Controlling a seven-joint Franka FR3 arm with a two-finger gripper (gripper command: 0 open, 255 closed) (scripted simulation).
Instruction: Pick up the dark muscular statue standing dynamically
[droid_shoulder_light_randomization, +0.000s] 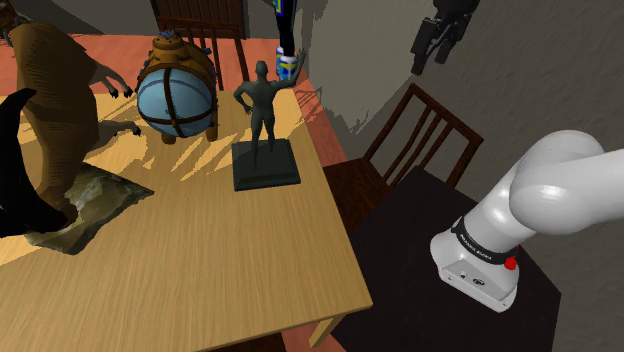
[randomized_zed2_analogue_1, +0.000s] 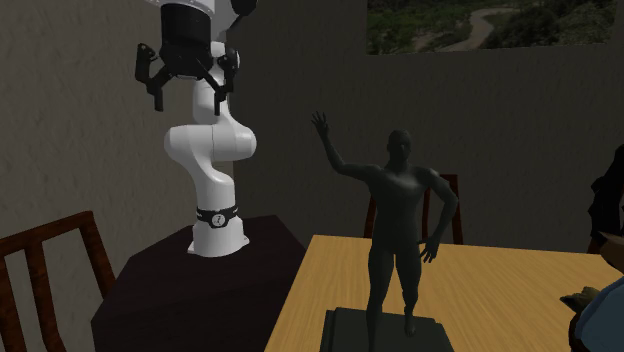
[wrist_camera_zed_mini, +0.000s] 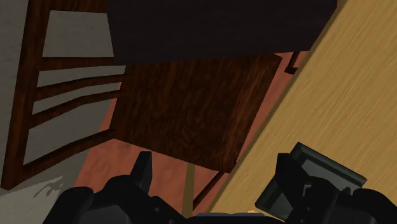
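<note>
One dark statue (droid_shoulder_light_randomization: 263, 108), two tables (droid_shoulder_light_randomization: 200, 270), two chairs (droid_shoulder_light_randomization: 420, 135); jaws apart.
</note>
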